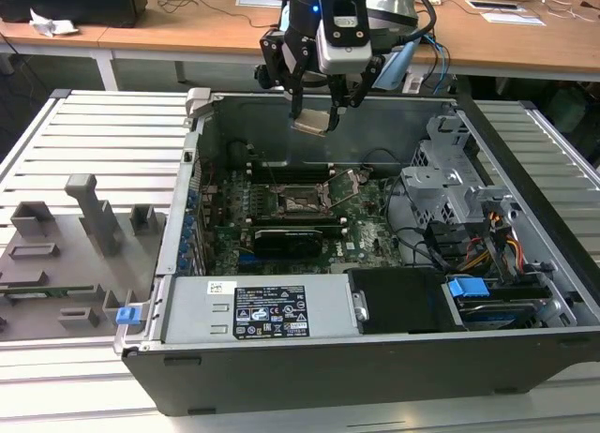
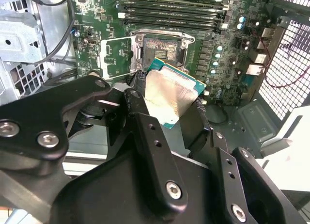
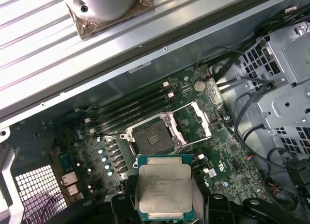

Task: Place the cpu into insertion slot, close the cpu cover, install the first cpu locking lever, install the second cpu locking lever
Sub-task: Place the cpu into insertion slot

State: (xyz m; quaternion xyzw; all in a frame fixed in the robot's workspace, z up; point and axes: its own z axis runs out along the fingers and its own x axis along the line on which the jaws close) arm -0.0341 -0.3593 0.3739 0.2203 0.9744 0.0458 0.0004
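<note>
Gripper (image 1: 321,114) is clamped on the cpu (image 1: 310,124), hanging tilted well above the insertion slot (image 1: 298,201), so you risk bent pins if it lands crooked.

The cpu (image 3: 164,194) is silver-grey with a teal-green edge, the circuit board (image 3: 219,139) green, the fingers (image 2: 145,129) black.

Dull silvery metal cpu (image 3: 164,185), matt black pincer (image 1: 317,116)

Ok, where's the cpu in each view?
Exterior view: the cpu in the tool, well above the insertion slot.
Second wrist view: cpu tilted in the tool, overlapping the insertion slot's edge.
First wrist view: cpu in the tool, short of the insertion slot.
Shared landmark: the insertion slot.
</note>
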